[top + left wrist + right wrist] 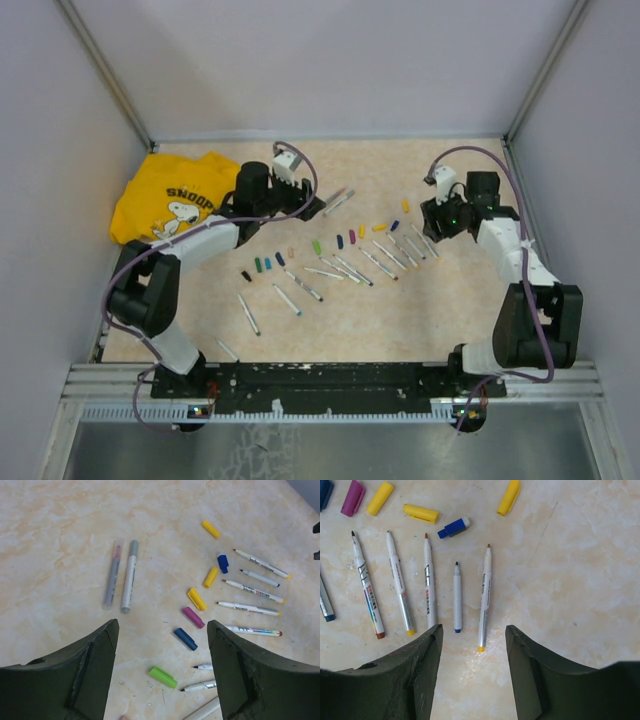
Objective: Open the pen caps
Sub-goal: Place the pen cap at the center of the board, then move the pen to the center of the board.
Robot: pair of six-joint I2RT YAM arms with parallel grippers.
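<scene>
the right claw is seen with its two dark fingers spread apart over the marbled bench, and nothing is held between them. a row of uncapped pens is laid side by side, tips pointing away. beyond the tips, loose caps are scattered: a blue cap, a yellow cap, a purple cap.

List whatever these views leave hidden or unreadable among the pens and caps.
- Left wrist view: three pens at the bottom run behind a gripper finger, so their rear ends are hidden.
- Right wrist view: a blue cap is cut off by the top-left corner, and one pen by the left edge.
- Top view: the row of pens is too small for any barrel print to be read.
</scene>
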